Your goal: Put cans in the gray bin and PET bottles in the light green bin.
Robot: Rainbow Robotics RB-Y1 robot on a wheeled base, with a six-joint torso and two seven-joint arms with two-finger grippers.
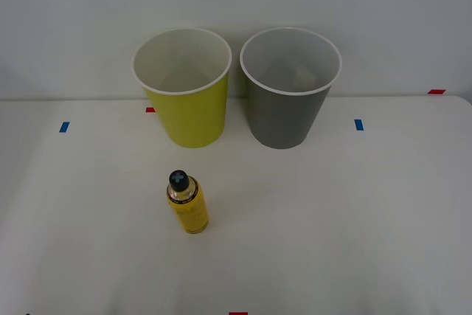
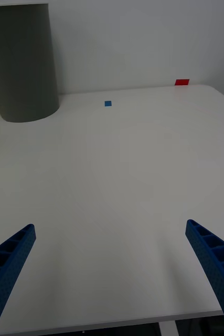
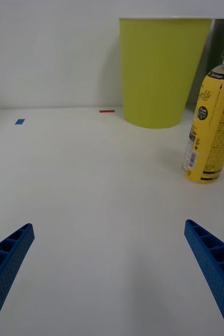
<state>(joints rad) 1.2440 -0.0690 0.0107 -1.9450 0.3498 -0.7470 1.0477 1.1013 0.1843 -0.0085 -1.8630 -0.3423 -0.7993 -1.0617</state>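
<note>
Where its yellow label faces out, PET bottle (image 3: 212, 126) reads "Lite".

likely a lab: tape-marked white table (image 1: 369, 204).

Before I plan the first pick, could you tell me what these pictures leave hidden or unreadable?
- The gray bin: its floor is too dim in the front view to say if anything lies there; the right wrist view cuts off its rim.
- The light green bin: the left wrist view shows its outer wall, not its inside.
- The PET bottle: its small label print is unreadable, and its far side is hidden.
- Left gripper and right gripper: open; picture edges cut off their fingers.
</note>
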